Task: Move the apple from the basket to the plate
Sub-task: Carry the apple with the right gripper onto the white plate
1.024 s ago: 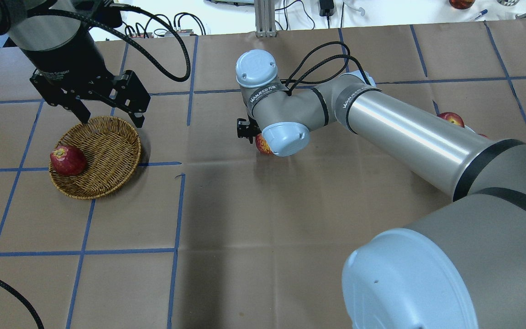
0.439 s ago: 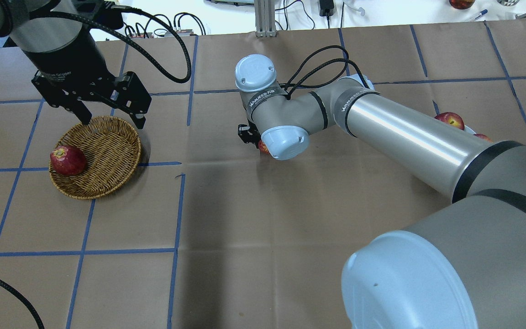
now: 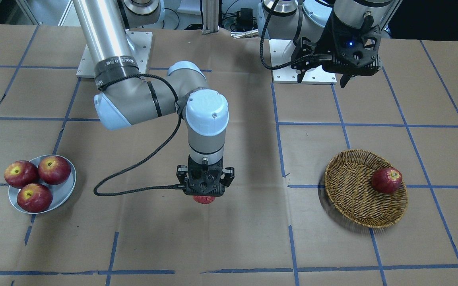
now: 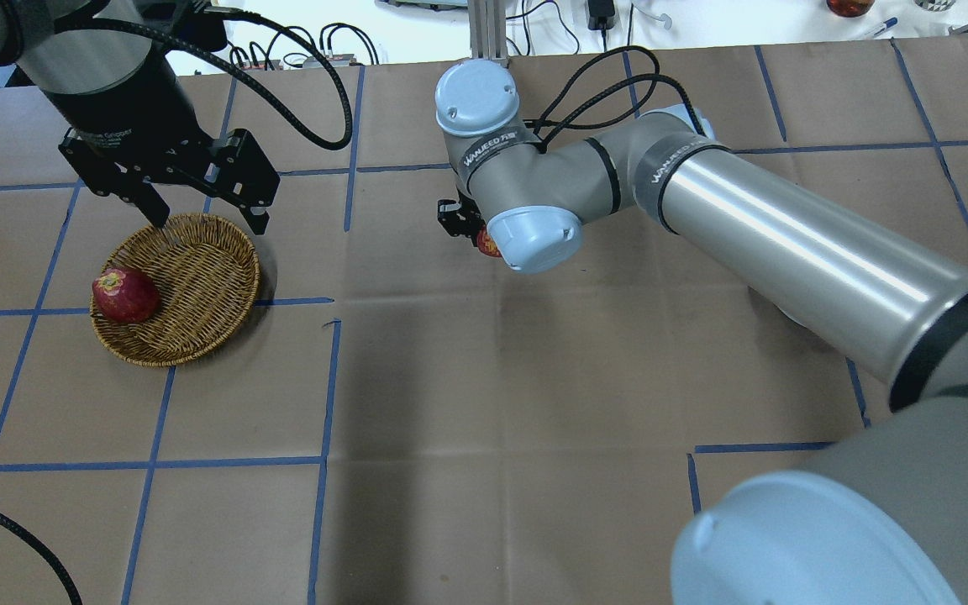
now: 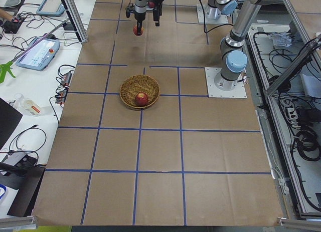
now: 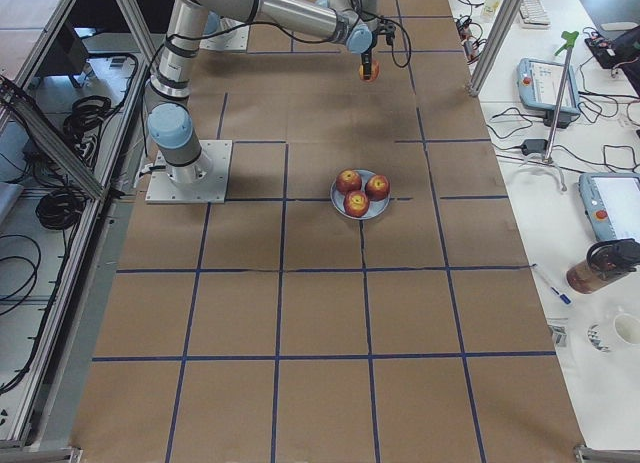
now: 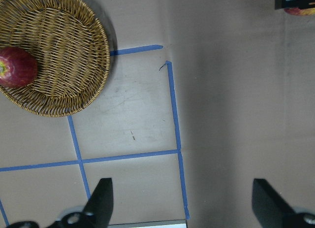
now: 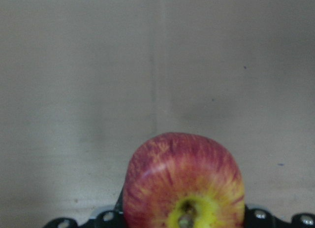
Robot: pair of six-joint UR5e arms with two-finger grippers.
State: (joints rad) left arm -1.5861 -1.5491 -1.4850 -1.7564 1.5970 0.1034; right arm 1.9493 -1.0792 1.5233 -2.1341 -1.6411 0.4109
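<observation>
Apple [image 3: 204, 200] in the grip of my right end effector [image 3: 205, 193], which points straight down and is clamped on it. On the front-facing view it hangs over the middle of the worktop [image 3: 229, 246], and only the lower edge of the fruit peeks out below the black fingers. The right wrist view fills in the rest: streaky orange-red skin and a yellow patch round the stem dimple, brown paper behind. From that apple, again on the front-facing view, the plate [image 3: 71, 183] lies out at 9 o'clock, well apart, carrying three red apples [image 3: 34, 197] packed together. The basket [image 3: 348, 206] sits at 3 o'clock, also well apart, with one dark red apple [image 3: 387, 180] resting against its rim at about 2 o'clock. My left end effector [image 4: 207, 222] hangs spread wide, holding nothing. On the overhead view its fingertips straddle the basket's 12 o'clock edge, high above the weave.
</observation>
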